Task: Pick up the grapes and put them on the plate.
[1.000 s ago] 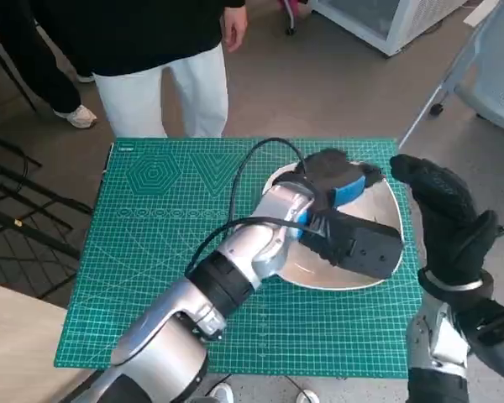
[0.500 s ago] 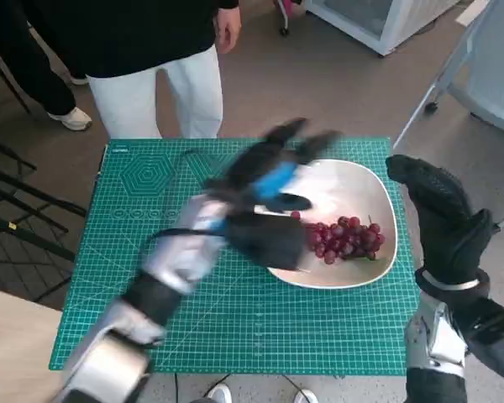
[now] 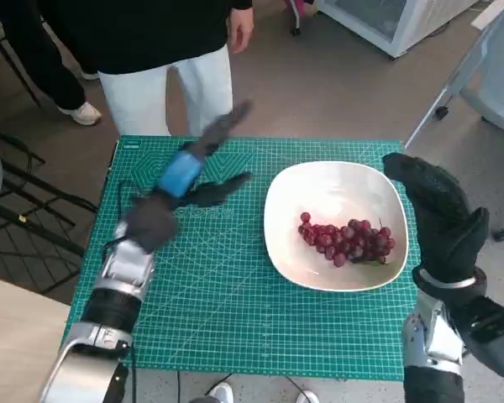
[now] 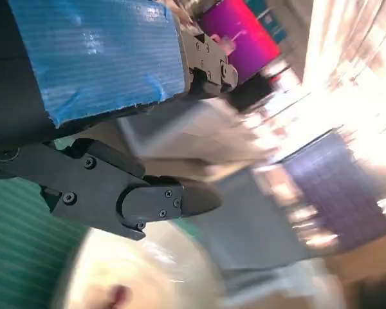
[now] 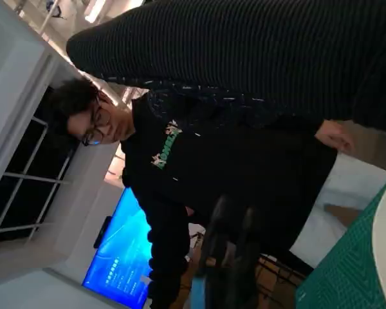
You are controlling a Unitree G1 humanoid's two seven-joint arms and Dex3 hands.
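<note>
Grapes (image 3: 346, 241), a red bunch, lie in the white plate (image 3: 296, 256) on a green cutting mat (image 3: 235, 311) printed with grid lines and hexagon outlines; no writing is legible. Left hand (image 3: 189, 172) hangs over the mat, fingers spread and holding nothing. Right hand (image 3: 437, 210) stands beside the plate's edge, fingers extended, nothing in it. A person (image 3: 164, 50) in white trousers stands on the grey floor (image 3: 336, 92).

Glossy white plate (image 3: 286, 252); matt gridded mat (image 3: 218, 311); knitted right hand (image 3: 441, 214).

One bunch of grapes (image 3: 346, 238), one white plate (image 3: 286, 252), one green cutting mat (image 3: 218, 311), two robot hands and at least two people standing by.
</note>
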